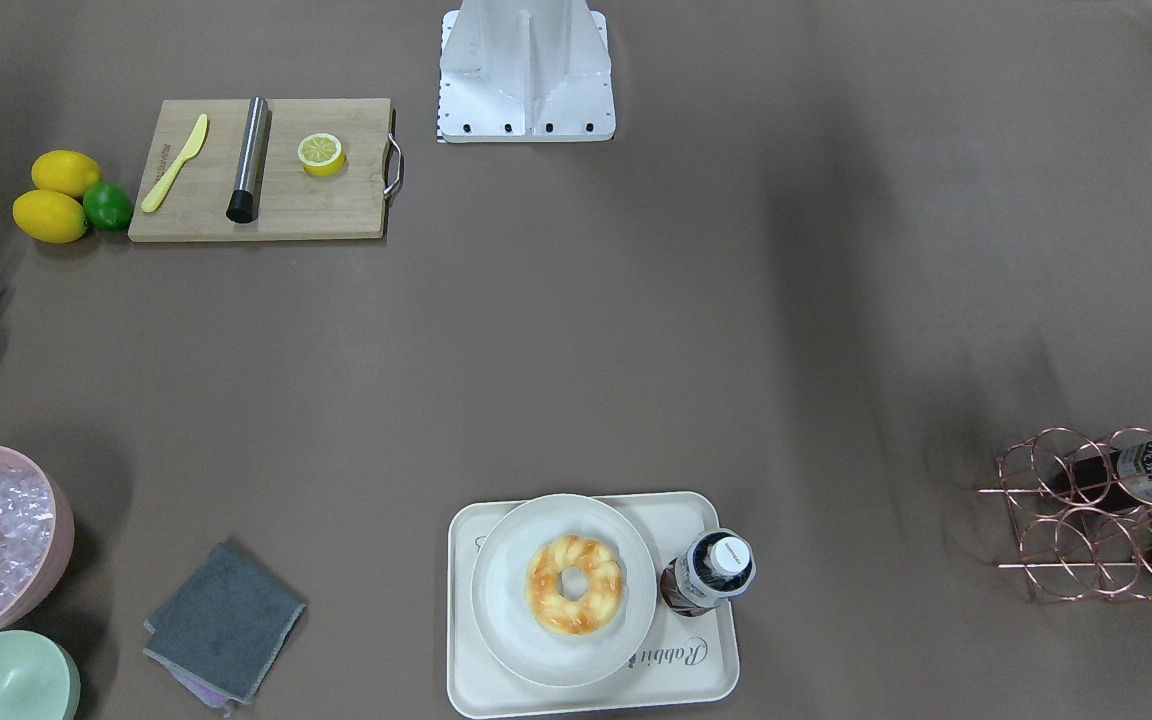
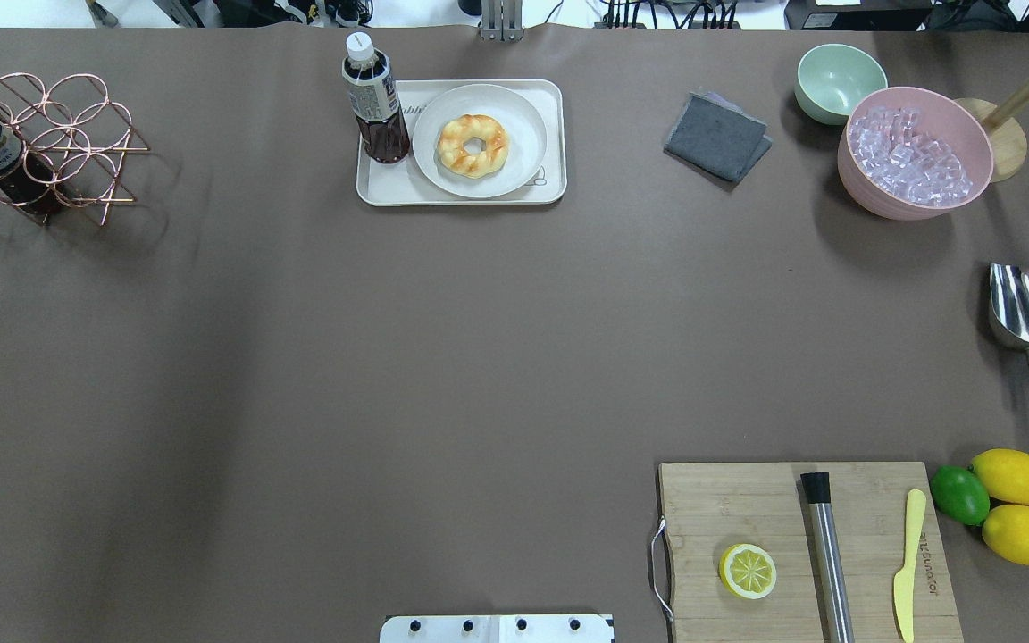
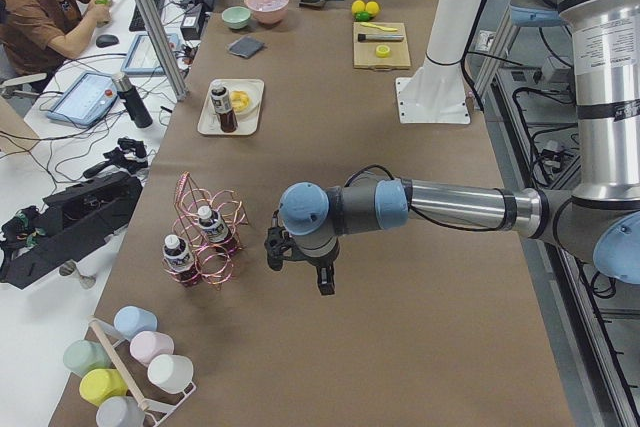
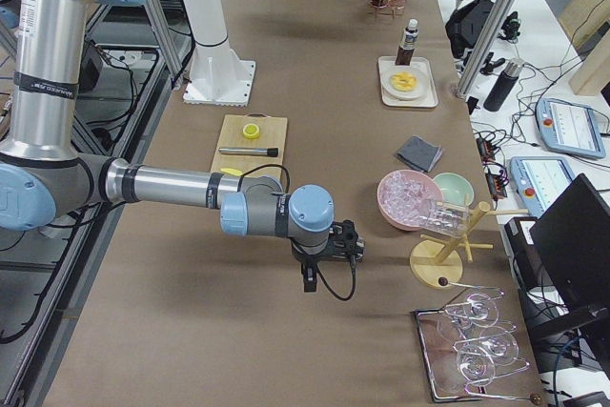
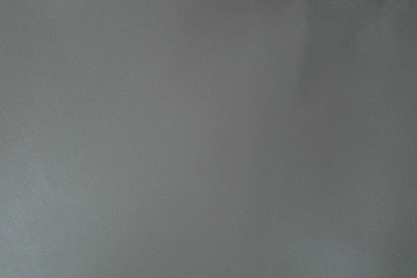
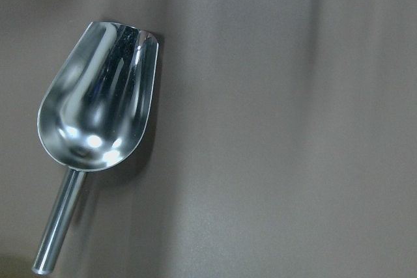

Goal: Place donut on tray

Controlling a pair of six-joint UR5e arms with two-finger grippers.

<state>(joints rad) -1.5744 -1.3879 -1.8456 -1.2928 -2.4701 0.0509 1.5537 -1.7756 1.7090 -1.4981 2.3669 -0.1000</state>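
Observation:
The donut (image 1: 574,583), a golden-orange twisted ring, lies on a round pale plate (image 1: 506,625) that sits on the cream-white tray (image 1: 466,665). A dark bottle (image 1: 711,575) stands on the same tray beside the plate. In the overhead view the donut (image 2: 472,145) and tray (image 2: 372,186) are at the far middle of the table. The left gripper (image 3: 298,269) shows only in the exterior left view, above bare table near the wire rack, far from the tray. The right gripper (image 4: 332,264) shows only in the exterior right view, near the pink bowl. I cannot tell whether either is open or shut.
A wooden cutting board (image 2: 747,500) holds a halved lemon (image 2: 748,571), a metal rod and a yellow knife. Two lemons and a lime (image 2: 959,494), a metal scoop (image 6: 98,109), a pink ice bowl (image 2: 915,152), a green bowl, a grey cloth (image 2: 715,136) and a copper wire rack (image 2: 41,143) stand around the edges.

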